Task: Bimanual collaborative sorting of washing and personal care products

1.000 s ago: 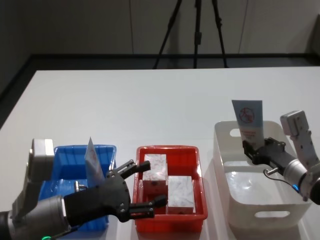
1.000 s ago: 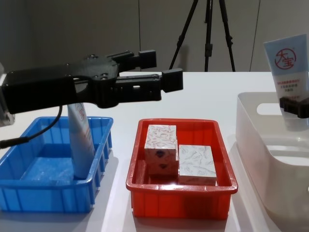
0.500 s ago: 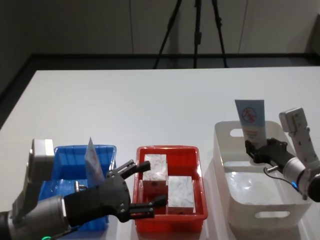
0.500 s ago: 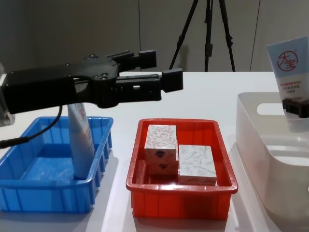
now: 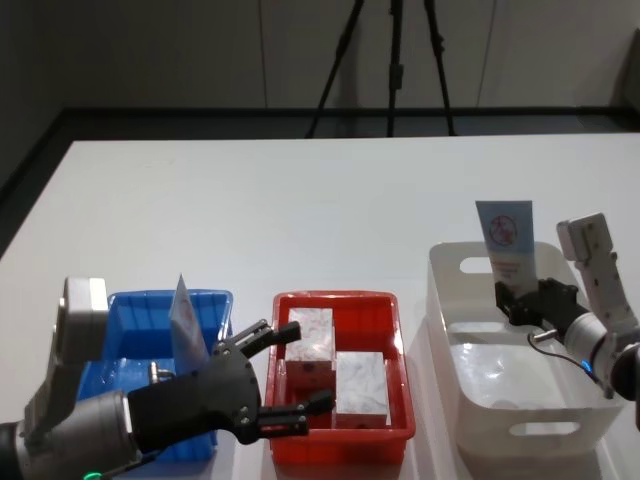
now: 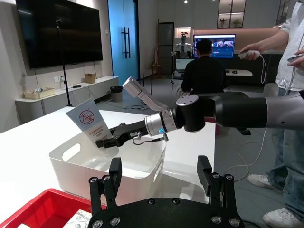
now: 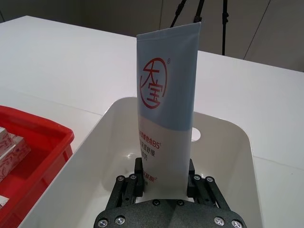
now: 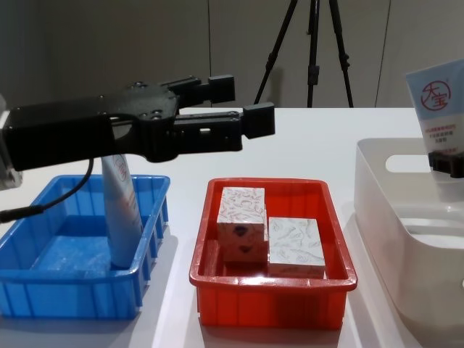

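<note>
Gripping upright tube point(image 5: 505, 240): right pincer point(image 5: 515, 298) | left pincer point(image 5: 303, 368): spread wide, empty

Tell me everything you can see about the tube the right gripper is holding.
The tube is pale blue on top, white below, soft plastic by its look, with a red circle logo and red text. It stands upright, flat sealed end up, the right gripper's jaws shut on its lower part, over the white bin. Its bottom end is hidden.
</note>
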